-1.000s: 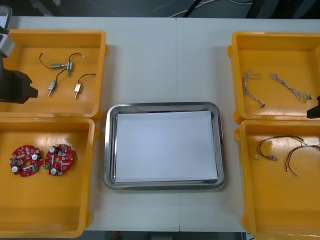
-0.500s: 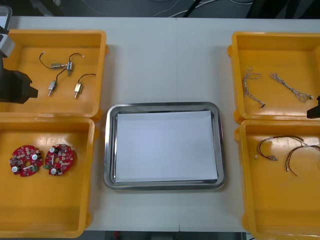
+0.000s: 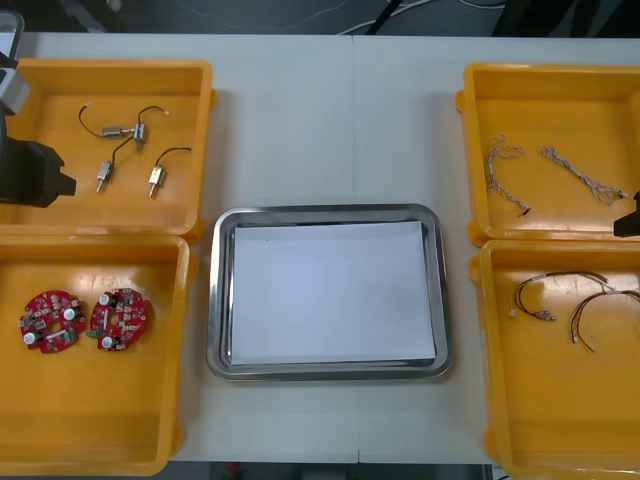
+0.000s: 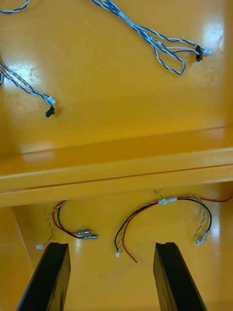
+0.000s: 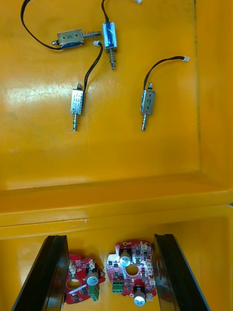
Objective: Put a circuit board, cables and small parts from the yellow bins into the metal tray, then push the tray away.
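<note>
Table [image 3: 340,120] unchanged: left arm [image 3: 30,175], right arm [image 3: 630,218] parked over bins [image 3: 105,68] (jaws apart).

Light table [image 3: 340,120]; dark floor [image 3: 250,15] beyond far edge.

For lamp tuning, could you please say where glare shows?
Front view: metal tray rim gleams; left wrist view: bright patches among small metal parts beyond the open left gripper; right wrist view: patches beside blue and white cables beyond the open right gripper.
</note>
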